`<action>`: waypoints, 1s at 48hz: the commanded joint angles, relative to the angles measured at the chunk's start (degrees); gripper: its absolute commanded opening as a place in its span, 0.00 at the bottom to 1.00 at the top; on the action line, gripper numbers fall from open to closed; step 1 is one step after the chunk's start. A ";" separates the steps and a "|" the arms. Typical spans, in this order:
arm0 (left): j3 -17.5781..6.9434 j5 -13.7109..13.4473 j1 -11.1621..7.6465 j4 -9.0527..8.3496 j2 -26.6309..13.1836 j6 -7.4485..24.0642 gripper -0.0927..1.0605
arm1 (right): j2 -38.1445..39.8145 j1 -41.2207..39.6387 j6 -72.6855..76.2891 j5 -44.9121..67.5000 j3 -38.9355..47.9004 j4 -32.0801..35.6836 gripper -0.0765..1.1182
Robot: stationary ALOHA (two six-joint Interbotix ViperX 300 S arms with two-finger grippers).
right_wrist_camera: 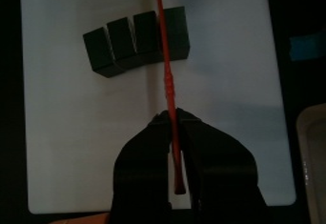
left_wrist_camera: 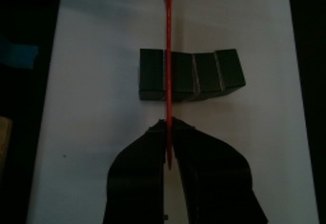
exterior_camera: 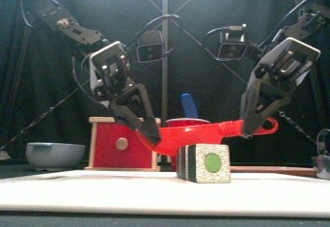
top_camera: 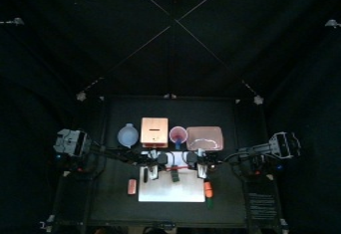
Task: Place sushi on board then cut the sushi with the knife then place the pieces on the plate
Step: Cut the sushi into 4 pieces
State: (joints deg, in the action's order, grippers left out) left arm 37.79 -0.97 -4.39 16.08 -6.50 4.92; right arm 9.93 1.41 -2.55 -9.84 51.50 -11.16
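Observation:
A dark green sushi roll [exterior_camera: 206,162] of several blocks lies on the white cutting board [exterior_camera: 77,187]. A red toy knife [exterior_camera: 206,132] hangs level just above the roll, held at both ends. My left gripper [exterior_camera: 154,142] is shut on one end and my right gripper [exterior_camera: 248,129] on the other. In the left wrist view the knife [left_wrist_camera: 167,66] runs from my left gripper [left_wrist_camera: 167,125] across the roll [left_wrist_camera: 204,73], over the seam beside an end block. The right wrist view shows the knife [right_wrist_camera: 162,47] crossing the roll [right_wrist_camera: 128,43] from my right gripper [right_wrist_camera: 170,120].
Behind the board stand a blue-grey bowl [exterior_camera: 54,154], a wooden box with a red drawer front [exterior_camera: 119,144], and a red cup [exterior_camera: 191,127] holding a blue knife [exterior_camera: 188,105]. The pink tray [top_camera: 204,137] sits at the back right. Small orange-red toys [top_camera: 130,186] lie beside the board.

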 commanded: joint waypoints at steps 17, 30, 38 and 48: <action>-2.29 0.09 -0.09 -0.18 -2.55 0.09 0.49 | -4.66 0.00 0.18 0.00 -0.70 -1.58 0.38; -2.64 0.09 0.88 -1.23 -2.72 0.26 0.49 | -4.83 -1.14 0.18 -0.09 -0.62 -1.05 0.38; -2.64 0.09 2.02 -2.11 -2.72 0.26 0.49 | -4.57 -3.08 0.18 -0.09 -0.70 0.00 0.38; -2.64 0.09 2.99 -3.25 -2.46 0.26 0.49 | -3.87 -4.39 0.18 -0.88 -0.97 0.62 0.38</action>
State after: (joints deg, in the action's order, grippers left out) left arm 36.21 -1.05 -1.67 13.18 -9.84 5.19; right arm 4.31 -2.11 -2.46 -10.28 51.15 -10.63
